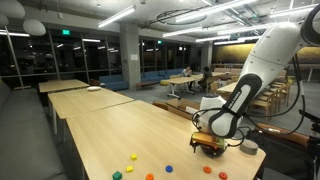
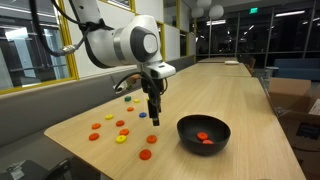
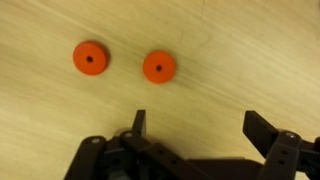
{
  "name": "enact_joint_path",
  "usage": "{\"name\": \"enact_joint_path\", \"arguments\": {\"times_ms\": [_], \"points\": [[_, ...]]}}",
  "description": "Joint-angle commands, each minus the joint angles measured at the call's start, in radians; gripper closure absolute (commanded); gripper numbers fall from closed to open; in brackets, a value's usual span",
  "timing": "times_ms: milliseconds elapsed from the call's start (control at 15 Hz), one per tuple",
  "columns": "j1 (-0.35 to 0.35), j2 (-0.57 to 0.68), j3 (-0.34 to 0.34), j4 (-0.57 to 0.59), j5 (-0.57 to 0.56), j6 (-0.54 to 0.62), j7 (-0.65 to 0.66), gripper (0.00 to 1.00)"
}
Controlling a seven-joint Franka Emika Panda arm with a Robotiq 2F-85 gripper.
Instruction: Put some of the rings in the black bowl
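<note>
The black bowl [image 2: 203, 124] sits on the light wooden table with a few red rings [image 2: 204, 139] inside it. My gripper [image 2: 153, 117] hangs just above the table beside the bowl, open, with nothing between its fingers. Several rings in orange, red, yellow and blue lie scattered on the table [image 2: 120, 125], some of them close to the gripper [image 2: 152, 139]. In the wrist view two orange rings [image 3: 90, 58] [image 3: 159, 66] lie on the wood ahead of the open gripper [image 3: 200, 122]. Bare table shows between its fingers [image 3: 262, 128].
Loose rings [image 1: 131, 157] lie near the table's front edge in an exterior view. A pale grey cup [image 1: 248, 146] stands by the arm's base. More long tables [image 1: 80, 98] stretch behind. A cardboard box [image 2: 285, 92] stands beyond the table's far side.
</note>
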Motion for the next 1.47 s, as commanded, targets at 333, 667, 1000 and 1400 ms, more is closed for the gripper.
{"name": "enact_joint_path", "arguments": {"times_ms": [333,667,1000,1400], "points": [[0.019,-0.018,0.227,-0.025,0.546,-0.014,-0.221,0.0],[0.077,0.026,0.137,-0.005,0.469,-0.036,-0.006,0.0],[0.1,0.076,0.088,0.019,0.46,-0.02,0.145,0.0],[0.147,0.13,0.039,0.054,0.436,-0.029,0.369,0.0]]}}
